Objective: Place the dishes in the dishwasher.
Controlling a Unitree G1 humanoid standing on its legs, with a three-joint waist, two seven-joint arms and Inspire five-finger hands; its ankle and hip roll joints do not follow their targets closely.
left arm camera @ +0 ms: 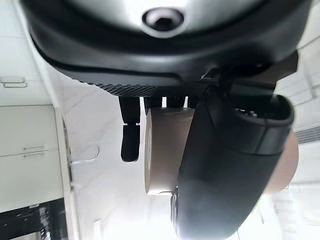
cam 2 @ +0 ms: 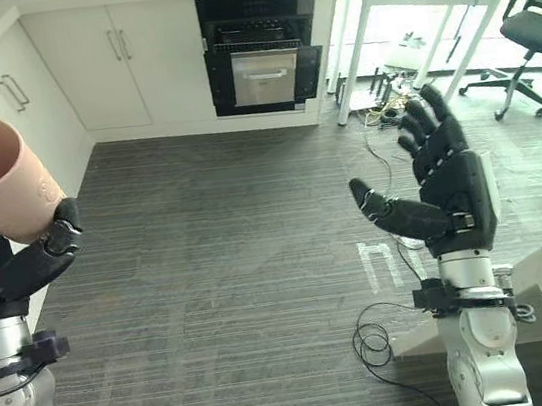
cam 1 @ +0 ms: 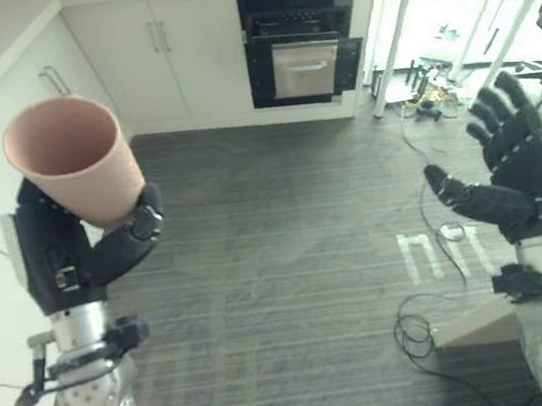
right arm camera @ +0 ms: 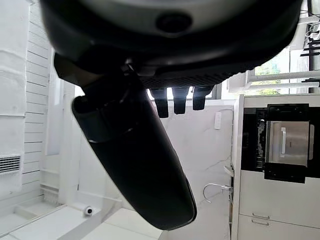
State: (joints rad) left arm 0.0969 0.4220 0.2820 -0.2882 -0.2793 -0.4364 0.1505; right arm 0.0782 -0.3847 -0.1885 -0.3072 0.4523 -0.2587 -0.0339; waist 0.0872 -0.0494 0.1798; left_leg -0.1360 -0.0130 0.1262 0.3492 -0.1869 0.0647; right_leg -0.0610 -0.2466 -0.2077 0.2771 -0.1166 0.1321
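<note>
Left hand (cam 1: 76,256) grips a tilted pink cup (cam 1: 80,169); right hand (cam 1: 515,179) is raised with fingers spread.

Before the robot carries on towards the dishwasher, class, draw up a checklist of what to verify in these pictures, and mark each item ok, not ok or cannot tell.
1. Cup held: the left hand has fingers and thumb curled round the pink cup. Ok.
2. Cup upright: it is tilted, its mouth facing up and towards the camera. Not ok if it must stay level.
3. Cup empty: nothing shows inside it. Ok.
4. Right hand free: open, fingers straight, holding nothing. Ok.
5. Dishwasher open: its door looks part open, racks showing above it. Cannot tell if that is wide enough.
6. Grey floor ahead: bare up to the dishwasher. Ok.
</note>
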